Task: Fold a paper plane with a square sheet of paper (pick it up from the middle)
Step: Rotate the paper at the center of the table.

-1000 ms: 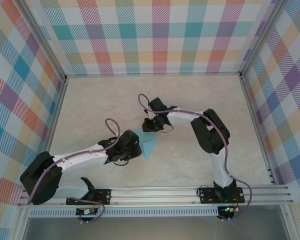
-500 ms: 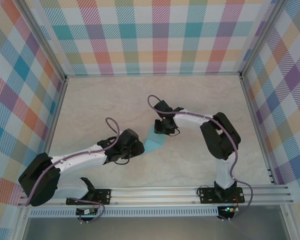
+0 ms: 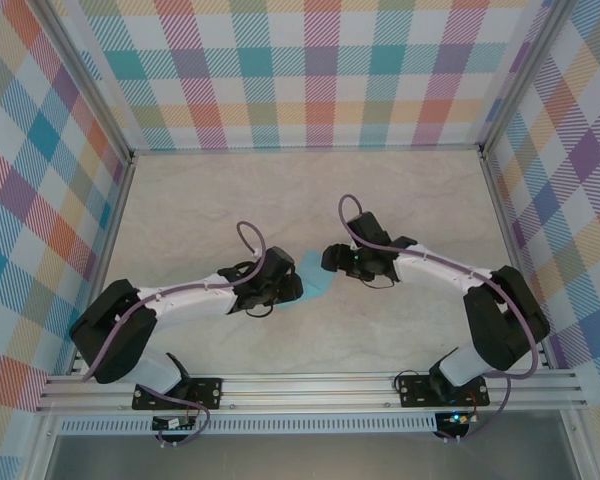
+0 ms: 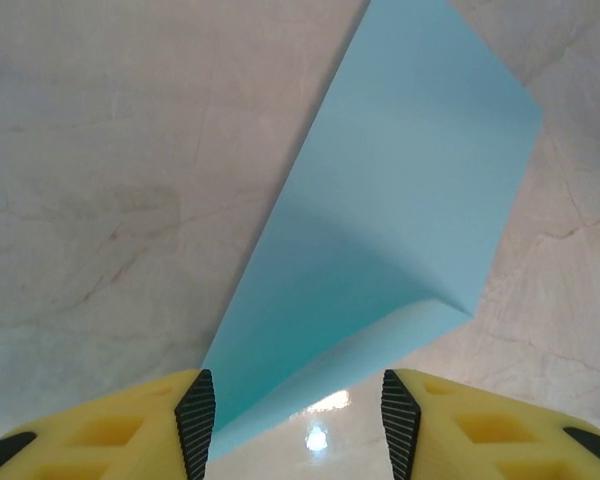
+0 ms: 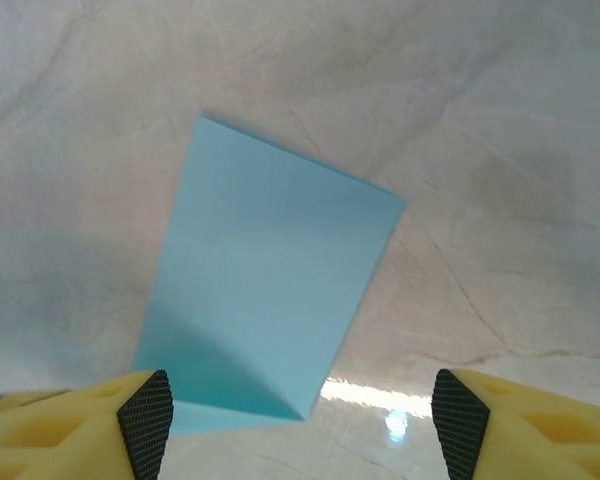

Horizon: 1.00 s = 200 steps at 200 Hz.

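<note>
On the pale marble-patterned table [image 3: 200, 205], a small piece of light-blue paper [image 3: 317, 279] lies near the middle, with the left gripper [image 3: 298, 287] against its left edge and the right gripper [image 3: 329, 262] at its far right edge, so the two black heads face each other across it. Both white arms stretch low over the table from bases bolted to the aluminium rail [image 3: 310, 384] at the near edge, each trailing a looped purple cable [image 3: 246, 233]. Pastel plaid walls [image 3: 320, 70] close the left, far and right sides.
</note>
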Tool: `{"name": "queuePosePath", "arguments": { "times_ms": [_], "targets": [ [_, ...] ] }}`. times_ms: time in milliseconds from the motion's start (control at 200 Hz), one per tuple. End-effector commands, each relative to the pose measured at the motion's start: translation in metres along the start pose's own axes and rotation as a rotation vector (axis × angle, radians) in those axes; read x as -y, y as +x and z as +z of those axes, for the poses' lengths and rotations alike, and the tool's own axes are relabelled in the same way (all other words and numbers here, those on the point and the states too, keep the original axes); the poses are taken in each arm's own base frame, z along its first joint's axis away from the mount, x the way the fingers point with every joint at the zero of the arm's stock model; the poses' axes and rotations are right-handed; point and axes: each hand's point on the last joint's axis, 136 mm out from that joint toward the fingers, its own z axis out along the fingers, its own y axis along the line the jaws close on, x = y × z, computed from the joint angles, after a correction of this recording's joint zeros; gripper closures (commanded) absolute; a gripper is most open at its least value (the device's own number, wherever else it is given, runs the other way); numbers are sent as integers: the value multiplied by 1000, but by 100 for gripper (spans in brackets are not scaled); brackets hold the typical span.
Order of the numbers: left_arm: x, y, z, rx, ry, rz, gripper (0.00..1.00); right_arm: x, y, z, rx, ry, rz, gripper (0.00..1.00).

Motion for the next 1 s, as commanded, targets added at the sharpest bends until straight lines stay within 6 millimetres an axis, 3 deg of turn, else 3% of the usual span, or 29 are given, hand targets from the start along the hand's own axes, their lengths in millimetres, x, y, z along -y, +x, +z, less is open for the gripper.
{"name": "queuePosePath", "arguments": {
  "times_ms": [0,305,500,995],
  "targets": [
    [-4,-10,4,41,-59,58,51,-12,11,-2,-31,-113,-14,26],
    [-20,-11,16,44,-162,41,59,-24,34,8,-145,-255,133,26],
    [-34,-5,23,10,-253,20,60,-18,42,16,-188,-230,241,27],
    [-41,0,28,-19,-301,12,61,-13,52,33,-257,-218,388,34]
  ]
}}
